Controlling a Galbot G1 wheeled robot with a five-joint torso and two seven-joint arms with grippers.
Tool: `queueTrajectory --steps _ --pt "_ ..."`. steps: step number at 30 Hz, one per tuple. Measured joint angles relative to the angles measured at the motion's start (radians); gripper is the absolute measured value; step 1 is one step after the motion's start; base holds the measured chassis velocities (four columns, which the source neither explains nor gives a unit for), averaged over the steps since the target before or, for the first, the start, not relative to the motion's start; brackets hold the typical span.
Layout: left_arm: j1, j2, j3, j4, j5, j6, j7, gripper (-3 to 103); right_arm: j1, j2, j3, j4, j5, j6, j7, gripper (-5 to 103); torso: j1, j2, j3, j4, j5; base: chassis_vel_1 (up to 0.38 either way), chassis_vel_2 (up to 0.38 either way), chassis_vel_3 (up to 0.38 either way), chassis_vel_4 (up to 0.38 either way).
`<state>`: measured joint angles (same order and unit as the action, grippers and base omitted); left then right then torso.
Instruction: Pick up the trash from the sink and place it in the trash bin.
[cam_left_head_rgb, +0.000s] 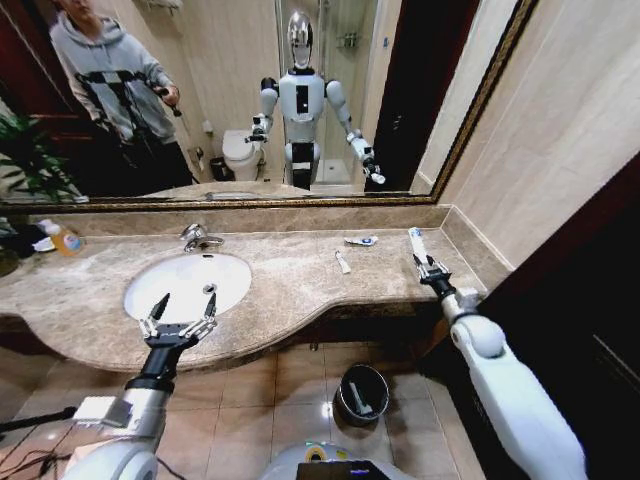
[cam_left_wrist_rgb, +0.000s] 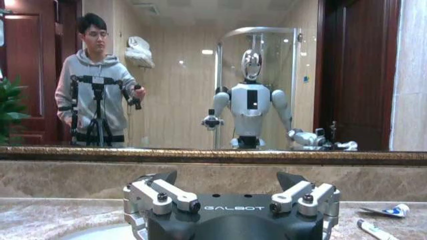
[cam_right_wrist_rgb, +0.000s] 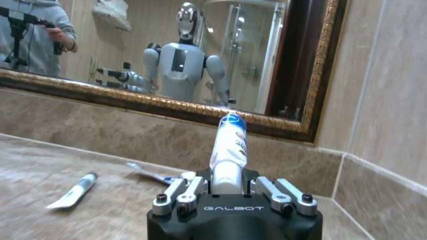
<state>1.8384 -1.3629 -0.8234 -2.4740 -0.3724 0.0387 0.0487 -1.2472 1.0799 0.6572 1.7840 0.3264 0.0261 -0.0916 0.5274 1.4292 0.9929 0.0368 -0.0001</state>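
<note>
My right gripper (cam_left_head_rgb: 424, 263) is shut on a white tube with a blue end (cam_left_head_rgb: 415, 240), held roughly level just above the counter's right end; the same tube (cam_right_wrist_rgb: 229, 145) points forward from between the jaws of the right gripper (cam_right_wrist_rgb: 227, 186). Two more pieces of trash lie on the marble: a white tube (cam_left_head_rgb: 342, 262) (cam_right_wrist_rgb: 75, 190) and a blue-marked sachet (cam_left_head_rgb: 361, 241) (cam_right_wrist_rgb: 150, 174). My left gripper (cam_left_head_rgb: 182, 312) hangs open and empty over the front of the white sink (cam_left_head_rgb: 235, 275). The dark round trash bin (cam_left_head_rgb: 361, 393) stands on the floor below the counter, with something white in it.
A chrome faucet (cam_left_head_rgb: 197, 237) stands behind the basin, and a yellow-orange bottle (cam_left_head_rgb: 65, 238) sits at the far left of the counter. A framed mirror (cam_left_head_rgb: 420, 195) runs along the back wall. The tiled wall (cam_left_head_rgb: 560, 150) closes in on the right.
</note>
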Motion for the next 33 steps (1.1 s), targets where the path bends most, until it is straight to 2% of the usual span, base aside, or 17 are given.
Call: queueTrajectory --steps 5,7,10,15,17,18,21,22,29,33 --pt "0.0 0.0 0.0 0.0 0.0 0.0 0.0 100 -0.106 0.054 0.039 0.066 -0.001 0.069 -0.005 27 0.0 0.0 0.0 -0.0002 -0.0004 0.0 0.0 0.0 0.0" --pt "0.0 0.0 0.0 0.0 0.0 0.0 0.0 100 -0.135 0.088 0.017 0.073 -0.001 0.118 -0.005 27 0.0 0.0 0.0 -0.0002 0.0002 0.0 0.0 0.0 0.0" --pt "0.0 0.0 0.0 0.0 0.0 0.0 0.0 100 -0.15 0.11 0.0 0.073 -0.004 0.145 -0.005 27 0.0 0.0 0.0 0.0005 0.0 0.0 0.0 0.0 0.0" --pt "0.0 0.0 0.0 0.0 0.0 0.0 0.0 100 -0.225 0.172 -0.011 0.063 -0.032 0.222 -0.02 27 0.0 0.0 0.0 0.0 0.0 0.0 0.0 0.0 0.0" --pt "0.0 0.0 0.0 0.0 0.0 0.0 0.0 100 -0.267 0.205 -0.014 0.032 -0.054 0.273 -0.035 27 0.0 0.0 0.0 -0.0001 -0.0001 0.0 0.0 0.0 0.0" --pt "0.0 0.0 0.0 0.0 0.0 0.0 0.0 100 -0.267 0.205 -0.014 0.032 -0.054 0.273 -0.035 27 0.0 0.0 0.0 -0.0001 -0.0001 0.0 0.0 0.0 0.0" --pt "0.0 0.0 0.0 0.0 0.0 0.0 0.0 100 -0.309 0.253 -0.015 -0.08 -0.108 0.393 -0.05 27 0.0 0.0 0.0 0.0001 0.0 0.0 0.0 0.0 0.0" --pt "0.0 0.0 0.0 0.0 0.0 0.0 0.0 100 -0.309 0.253 -0.015 -0.08 -0.108 0.393 -0.05 27 0.0 0.0 0.0 0.0001 0.0 0.0 0.0 0.0 0.0" --pt "0.0 0.0 0.0 0.0 0.0 0.0 0.0 100 -0.377 0.293 -0.031 -0.247 -0.137 0.532 -0.051 27 0.0 0.0 0.0 0.0 0.0 0.0 0.0 0.0 0.0" --pt "0.0 0.0 0.0 0.0 0.0 0.0 0.0 100 -0.395 0.305 -0.039 -0.282 -0.137 0.554 -0.051 27 0.0 0.0 0.0 -0.0001 0.0 0.0 0.0 0.0 0.0"
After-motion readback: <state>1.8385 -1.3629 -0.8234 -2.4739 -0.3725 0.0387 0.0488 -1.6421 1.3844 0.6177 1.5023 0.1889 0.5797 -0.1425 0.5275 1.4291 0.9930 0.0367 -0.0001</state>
